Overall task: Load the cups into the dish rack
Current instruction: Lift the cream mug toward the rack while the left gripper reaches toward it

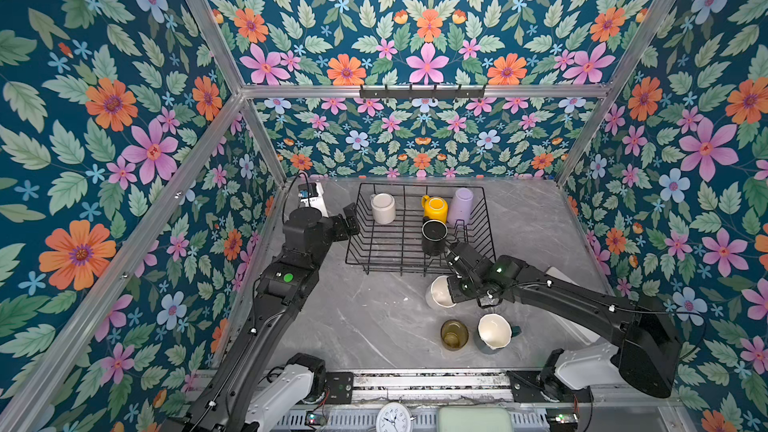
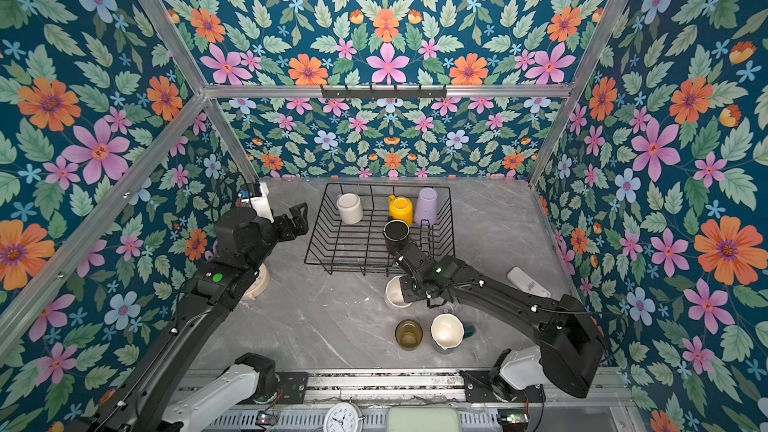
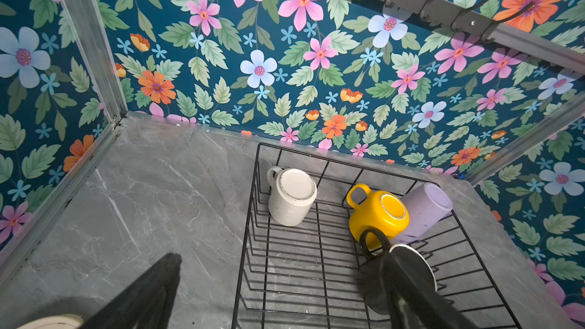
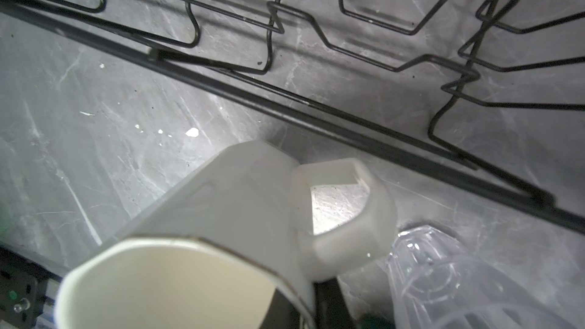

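Four cups sit in the dish rack (image 1: pixel 388 245): a white mug (image 1: pixel 382 208) upside down at its far left, a yellow mug (image 1: pixel 435 208), a lilac tumbler (image 1: pixel 461 205) leaning at the far right, and a black mug (image 1: pixel 433 238) just in front of the yellow one; the right hand (image 1: pixel 451 289) is clenched on the rim wall of the cream mug (image 1: pixel 438 295), tilted just outside the rack's near rail; the clear glass (image 4: pixel 443 280) lies beside it; the amber glass (image 1: pixel 454 334) and teal mug (image 1: pixel 494 331) sit nearer on the worktop (image 1: pixel 374 317); the left hand (image 1: pixel 351 220), released and empty, hovers at the rack's left side.
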Motion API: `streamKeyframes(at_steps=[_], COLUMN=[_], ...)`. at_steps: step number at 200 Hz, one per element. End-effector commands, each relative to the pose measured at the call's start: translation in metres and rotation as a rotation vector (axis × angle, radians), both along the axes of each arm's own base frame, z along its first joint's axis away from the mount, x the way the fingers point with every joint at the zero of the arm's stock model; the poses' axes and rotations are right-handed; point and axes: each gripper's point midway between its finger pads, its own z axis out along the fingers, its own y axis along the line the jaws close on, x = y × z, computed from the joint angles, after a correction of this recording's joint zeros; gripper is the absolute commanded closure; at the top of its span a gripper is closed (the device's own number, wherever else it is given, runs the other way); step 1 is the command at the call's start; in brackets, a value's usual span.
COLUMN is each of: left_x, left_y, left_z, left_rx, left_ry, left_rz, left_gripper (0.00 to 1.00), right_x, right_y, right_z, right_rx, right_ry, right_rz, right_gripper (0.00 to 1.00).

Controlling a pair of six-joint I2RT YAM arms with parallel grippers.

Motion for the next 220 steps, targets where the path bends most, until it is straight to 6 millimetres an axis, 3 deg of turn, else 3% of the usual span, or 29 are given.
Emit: streamKeyframes(at_steps=[1, 40, 105, 139, 171, 220], left_x=[-0.001, -0.007, -0.029, -0.046, -0.065, -0.086], left_y=[0.004, -0.005, -0.064, -0.084, -0.100, -0.115], left_z=[0.011, 0.009, 0.024, 0.028, 0.030, 0.031], left_rx=[-0.028, -0.078, -0.182, -0.210, -0.244, -0.272], left_ry=[-0.049, -0.053, -0.140, -0.177, -0.203, -0.200], left_rz=[0.021, -0.036, -0.405, -0.558, -0.702, -0.853], left_gripper=[0.00, 0.00, 0.00, 0.00, 0.00, 0.01], right_x=[0.005, -0.001, 0.001, 0.014, 0.021, 0.012], right_y=[0.016, 0.035, 0.050, 0.051, 0.043, 0.038], right_z=[0.022, 0.055, 0.107, 0.128, 0.152, 0.198], right_rx=[0.077, 0.220, 0.435, 0.621, 0.690, 0.690], right_ry=[-0.053, -0.092, -0.180, -0.196, -0.347, -0.710], right_rz=[0.038, 0.093, 0.127, 0.113, 0.158, 0.373], right_gripper=[1.00, 1.00, 1.00, 1.00, 1.00, 1.00])
